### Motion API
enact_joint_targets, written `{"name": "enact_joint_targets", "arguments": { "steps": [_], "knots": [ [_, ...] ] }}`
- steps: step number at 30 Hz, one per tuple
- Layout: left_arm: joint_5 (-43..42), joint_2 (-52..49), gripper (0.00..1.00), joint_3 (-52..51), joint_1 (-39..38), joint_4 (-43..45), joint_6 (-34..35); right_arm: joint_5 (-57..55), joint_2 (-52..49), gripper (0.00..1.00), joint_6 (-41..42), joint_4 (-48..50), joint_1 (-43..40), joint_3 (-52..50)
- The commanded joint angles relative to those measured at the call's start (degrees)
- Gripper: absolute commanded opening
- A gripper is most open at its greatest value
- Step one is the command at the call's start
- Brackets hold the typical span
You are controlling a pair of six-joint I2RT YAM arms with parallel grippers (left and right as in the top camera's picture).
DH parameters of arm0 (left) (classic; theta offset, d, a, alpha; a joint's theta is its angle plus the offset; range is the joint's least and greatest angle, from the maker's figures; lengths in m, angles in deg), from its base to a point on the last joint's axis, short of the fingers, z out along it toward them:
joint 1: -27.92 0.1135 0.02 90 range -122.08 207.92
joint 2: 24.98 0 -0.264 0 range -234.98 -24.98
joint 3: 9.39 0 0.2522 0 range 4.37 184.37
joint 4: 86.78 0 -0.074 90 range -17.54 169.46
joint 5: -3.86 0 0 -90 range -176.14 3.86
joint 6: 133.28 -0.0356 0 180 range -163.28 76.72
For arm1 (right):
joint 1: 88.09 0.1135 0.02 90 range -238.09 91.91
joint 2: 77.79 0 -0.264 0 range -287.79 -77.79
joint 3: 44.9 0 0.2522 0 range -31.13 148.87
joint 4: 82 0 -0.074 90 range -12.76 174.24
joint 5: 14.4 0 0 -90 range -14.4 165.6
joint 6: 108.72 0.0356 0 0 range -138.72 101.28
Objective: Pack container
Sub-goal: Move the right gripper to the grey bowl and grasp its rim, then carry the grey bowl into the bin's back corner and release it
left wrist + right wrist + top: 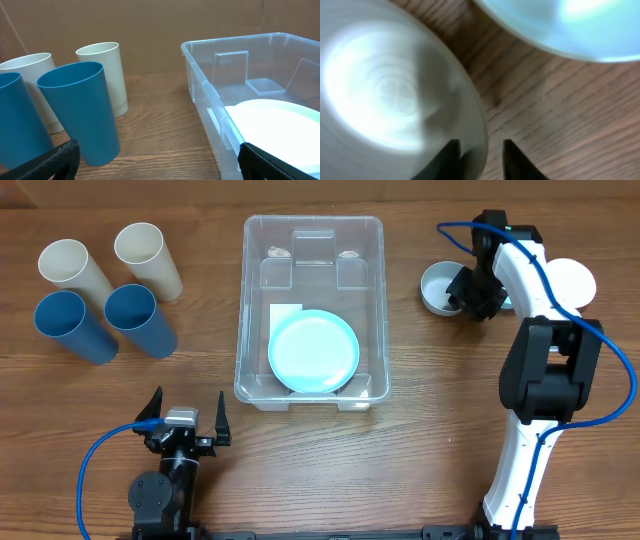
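Item: right end effector [470,292] at the white bowl [436,285], toward the far right edge of the desk. Hazards: the grip sits on a thin rim at one side only, so on lifting the bowl could likely tip or slide out. A shallow bite would cause this. A pale round dish [578,278] lies just beside the bowl and might be knocked by the forearm on the swing. The clear container [243,300] stands mid-desk and already holds a pale blue plate [314,351], so a bowl let go high could clatter on it or catch the container's rim. Pose: the right arm reaches from the near right edge toward the far edge, wrist bent down over the bowl. In the wrist view the jaws are narrow and straddle the rim, one finger [452,155] inside, with a strip of desk showing by the outer one, so it is not clamped. The left end effector [188,408] rests at the near left edge, wide apart and holding nothing. Four tumblers [140,320] stand at the far left corner.
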Motion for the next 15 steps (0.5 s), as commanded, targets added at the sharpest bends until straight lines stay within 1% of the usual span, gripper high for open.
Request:
{"name": "enact_joint_targets", "arguments": {
  "steps": [1,4,6,9,11,14,15],
  "knots": [
    [-0.81,0.44,1.00,-0.20,0.50,-0.02,-0.09,0.02,0.76,0.16,0.24,0.28,0.07,-0.07],
    [-0.81,0.44,1.00,-0.20,0.50,-0.02,-0.09,0.00,0.76,0.10,0.26,0.33,0.11,-0.39],
    [-0.81,0.44,1.00,-0.20,0.50,0.00,-0.09,-0.04,0.76,0.04,0.24,0.44,0.11,-0.81],
    [-0.81,0.44,1.00,-0.20,0.50,-0.02,-0.09,-0.46,0.79,0.04,-0.17,0.48,0.11,-0.81],
    [-0.81,0.44,1.00,-0.20,0.50,-0.02,-0.09,-0.48,1.09,0.04,-1.55,-0.76,-0.04,1.09],
    [-0.81,0.44,1.00,-0.20,0.50,-0.02,-0.09,-1.07,2.08,0.04,-2.62,-4.72,-0.07,6.91],
    [-0.81,0.44,1.00,-0.20,0.50,0.00,-0.09,-1.11,2.71,0.04,-2.82,-7.30,-0.07,10.84]
  ]
}}
